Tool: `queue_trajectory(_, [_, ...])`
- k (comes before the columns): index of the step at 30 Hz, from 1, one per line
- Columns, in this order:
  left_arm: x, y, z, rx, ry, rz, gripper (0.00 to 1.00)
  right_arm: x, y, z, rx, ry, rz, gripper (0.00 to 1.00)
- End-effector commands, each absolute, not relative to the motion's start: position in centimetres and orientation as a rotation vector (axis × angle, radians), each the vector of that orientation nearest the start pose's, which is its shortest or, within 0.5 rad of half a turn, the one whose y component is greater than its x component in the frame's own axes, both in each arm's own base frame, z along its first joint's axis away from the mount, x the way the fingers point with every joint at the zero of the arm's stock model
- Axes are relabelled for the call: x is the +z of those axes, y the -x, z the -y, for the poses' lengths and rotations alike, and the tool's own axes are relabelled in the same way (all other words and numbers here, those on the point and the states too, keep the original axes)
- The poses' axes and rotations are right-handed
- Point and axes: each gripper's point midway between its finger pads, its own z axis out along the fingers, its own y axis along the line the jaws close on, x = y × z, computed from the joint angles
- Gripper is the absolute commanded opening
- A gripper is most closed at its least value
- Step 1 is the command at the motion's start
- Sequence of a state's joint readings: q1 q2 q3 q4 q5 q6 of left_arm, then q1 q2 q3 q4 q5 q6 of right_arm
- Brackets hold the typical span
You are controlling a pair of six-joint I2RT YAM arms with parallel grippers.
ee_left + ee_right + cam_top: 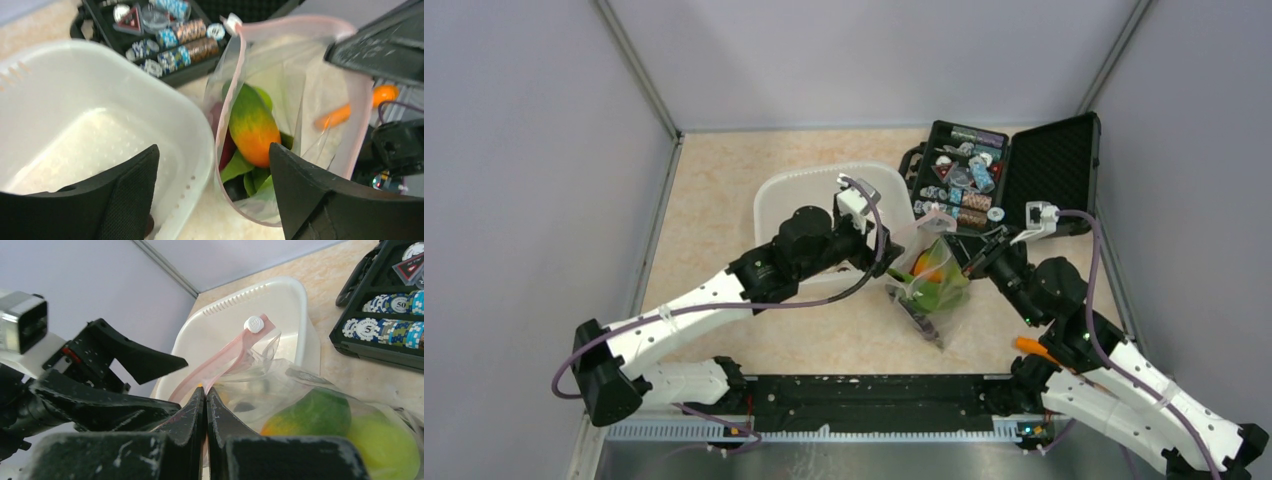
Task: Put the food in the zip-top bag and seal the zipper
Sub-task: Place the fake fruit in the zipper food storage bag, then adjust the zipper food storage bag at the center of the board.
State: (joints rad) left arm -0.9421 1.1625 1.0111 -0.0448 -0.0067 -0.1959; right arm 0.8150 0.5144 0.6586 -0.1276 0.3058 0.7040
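The clear zip-top bag (936, 303) stands between both grippers with its mouth open. Inside it I see an orange and green fruit (252, 125), green leafy pieces (237, 167) and a dark purple piece (226, 149). A second green fruit (385, 445) shows in the right wrist view. My right gripper (205, 390) is shut on the pinkish zipper strip (220, 362) and holds that mouth edge up. It also shows in the top view (966, 250). My left gripper (212, 155) is open and empty, just above the bag's mouth and the tub's rim.
A white plastic tub (774, 200) stands left of the bag, touching it. An open black case (1044, 160) with chips (185, 45) stands at the back right. An orange piece (1034, 347) lies by the right arm's base.
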Motion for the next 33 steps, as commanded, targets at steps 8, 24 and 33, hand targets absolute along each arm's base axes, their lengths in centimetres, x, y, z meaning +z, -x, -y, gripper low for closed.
queue_trajectory(8, [26.0,-22.3,33.1,-0.770,-0.794,-1.843,0.55,32.3,-20.8,-19.2,1.005,-0.132,-1.592,0.00])
queue_trajectory(24, [31.4,-26.3,35.9,-0.805,-0.701,-1.705,0.00,39.4,-17.4,-18.3,1.002,0.157,-1.322,0.00])
queue_trajectory(33, [32.2,-26.4,38.8,-0.949,-0.730,-1.678,0.00,42.4,-12.6,-17.8,1.054,0.394,-1.174,0.00])
